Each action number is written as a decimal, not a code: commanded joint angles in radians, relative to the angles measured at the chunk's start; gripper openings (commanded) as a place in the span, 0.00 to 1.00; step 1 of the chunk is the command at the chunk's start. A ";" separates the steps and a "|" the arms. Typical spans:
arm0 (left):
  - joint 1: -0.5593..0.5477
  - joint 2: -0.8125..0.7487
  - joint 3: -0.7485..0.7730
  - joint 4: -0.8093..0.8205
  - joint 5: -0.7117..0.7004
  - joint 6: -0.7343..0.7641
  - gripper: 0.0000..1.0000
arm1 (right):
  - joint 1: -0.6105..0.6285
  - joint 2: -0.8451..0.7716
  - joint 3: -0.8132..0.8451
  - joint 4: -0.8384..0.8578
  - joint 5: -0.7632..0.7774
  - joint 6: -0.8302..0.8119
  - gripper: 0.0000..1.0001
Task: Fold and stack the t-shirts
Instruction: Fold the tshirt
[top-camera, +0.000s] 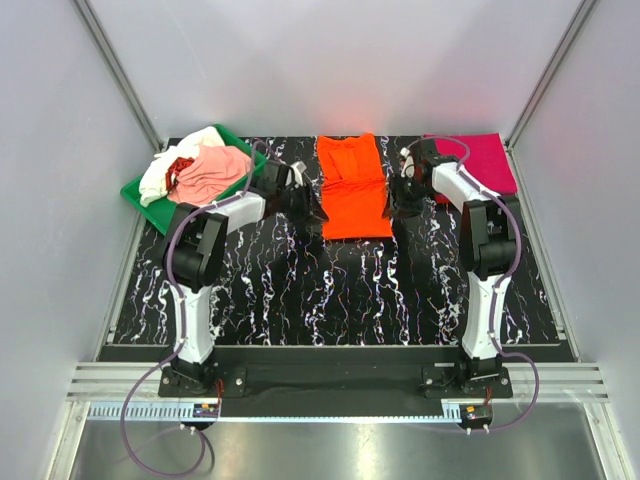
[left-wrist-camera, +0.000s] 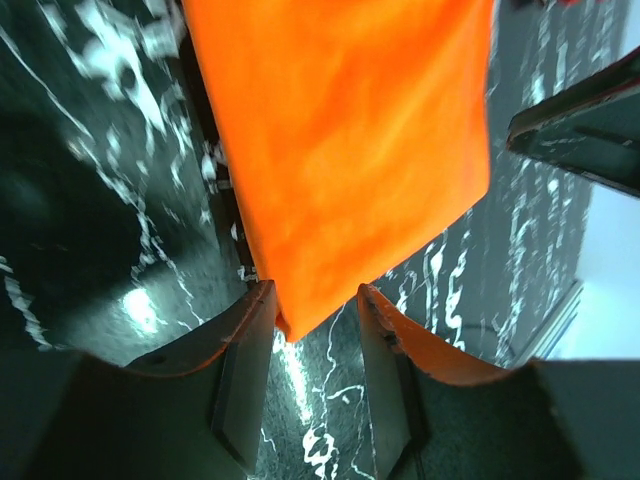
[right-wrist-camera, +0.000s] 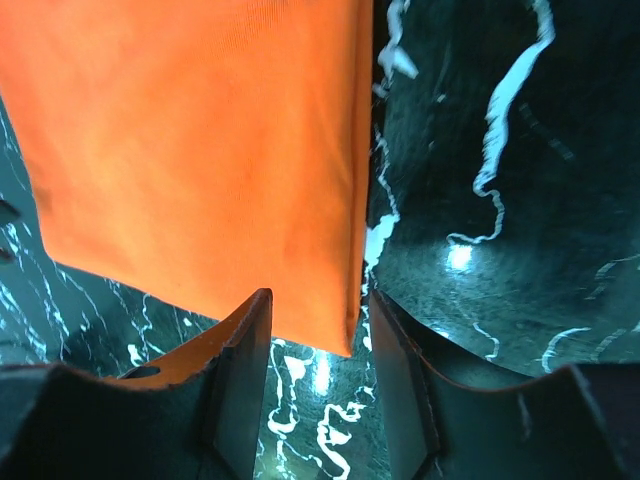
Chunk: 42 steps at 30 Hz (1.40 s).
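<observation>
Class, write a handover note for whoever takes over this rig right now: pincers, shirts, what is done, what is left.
Left pincer: open, straddling one near corner of the orange t-shirt.
Right pincer: open at the other near corner.
Magenta t-shirt lies flat, far right; the heap of pale pink, white and red ones sits on the green tray.
Done: orange looks folded narrow.
Left: finish it, stack, fold the heap.

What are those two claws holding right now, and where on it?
Nothing is gripped: the left gripper and right gripper are both open, each with a corner of the orange t-shirt between its fingers.
</observation>
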 joint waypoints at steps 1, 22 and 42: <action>-0.018 -0.026 -0.026 0.042 -0.045 0.031 0.43 | 0.001 -0.007 -0.023 0.033 -0.074 -0.025 0.50; -0.061 -0.007 -0.073 -0.009 -0.034 -0.006 0.00 | 0.003 -0.127 -0.299 0.178 -0.096 0.074 0.00; -0.211 -0.498 -0.531 -0.146 -0.273 -0.033 0.30 | 0.033 -0.720 -1.001 0.364 -0.042 0.380 0.30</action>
